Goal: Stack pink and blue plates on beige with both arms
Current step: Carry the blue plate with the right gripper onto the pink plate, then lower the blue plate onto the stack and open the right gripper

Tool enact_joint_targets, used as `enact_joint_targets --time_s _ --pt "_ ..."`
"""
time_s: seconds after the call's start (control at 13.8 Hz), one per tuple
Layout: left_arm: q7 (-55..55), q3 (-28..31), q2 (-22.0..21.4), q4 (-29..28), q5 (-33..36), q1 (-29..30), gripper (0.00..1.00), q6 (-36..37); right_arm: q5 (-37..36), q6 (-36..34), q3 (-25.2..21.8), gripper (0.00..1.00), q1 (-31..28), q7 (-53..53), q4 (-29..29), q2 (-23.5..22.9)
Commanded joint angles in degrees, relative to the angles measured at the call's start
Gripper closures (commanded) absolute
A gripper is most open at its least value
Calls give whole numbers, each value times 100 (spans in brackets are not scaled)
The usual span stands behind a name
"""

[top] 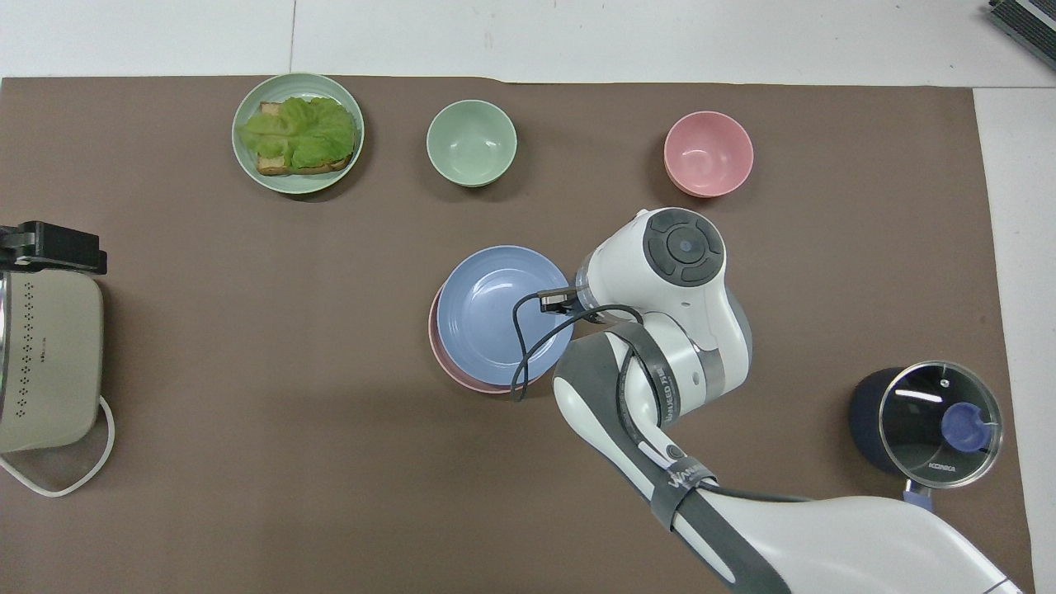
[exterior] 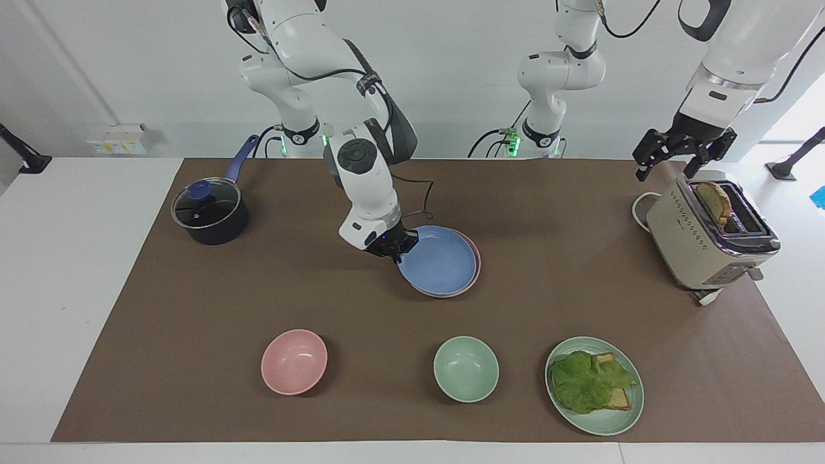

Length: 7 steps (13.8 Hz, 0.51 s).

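Blue plate [exterior: 438, 261] pinched at its rim by shut right gripper [exterior: 390, 246], held slightly off-centre just above pink plate [exterior: 475, 258]. Risk on release: sliding askew. Left gripper [exterior: 682, 153] open, waiting above toaster [exterior: 702, 241].

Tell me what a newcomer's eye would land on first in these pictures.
The right gripper, at the middle of the table, is shut on the rim of the blue plate, which is held just above the pink plate. The left gripper hangs open above the toaster at the left arm's end, with toast standing in its slot.
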State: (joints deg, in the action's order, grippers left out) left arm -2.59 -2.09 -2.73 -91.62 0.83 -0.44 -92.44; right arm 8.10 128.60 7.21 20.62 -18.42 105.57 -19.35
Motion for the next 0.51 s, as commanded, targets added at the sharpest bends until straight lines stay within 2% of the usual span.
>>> enact_joint_targets --time_s 0.0,0.44 --pt "22 -46 -26 30 75 52 0 95 165 130 27 100 30 31 122 46" --pt "22 -46 -26 30 66 52 0 95 340 156 27 100 30 49 140 19"
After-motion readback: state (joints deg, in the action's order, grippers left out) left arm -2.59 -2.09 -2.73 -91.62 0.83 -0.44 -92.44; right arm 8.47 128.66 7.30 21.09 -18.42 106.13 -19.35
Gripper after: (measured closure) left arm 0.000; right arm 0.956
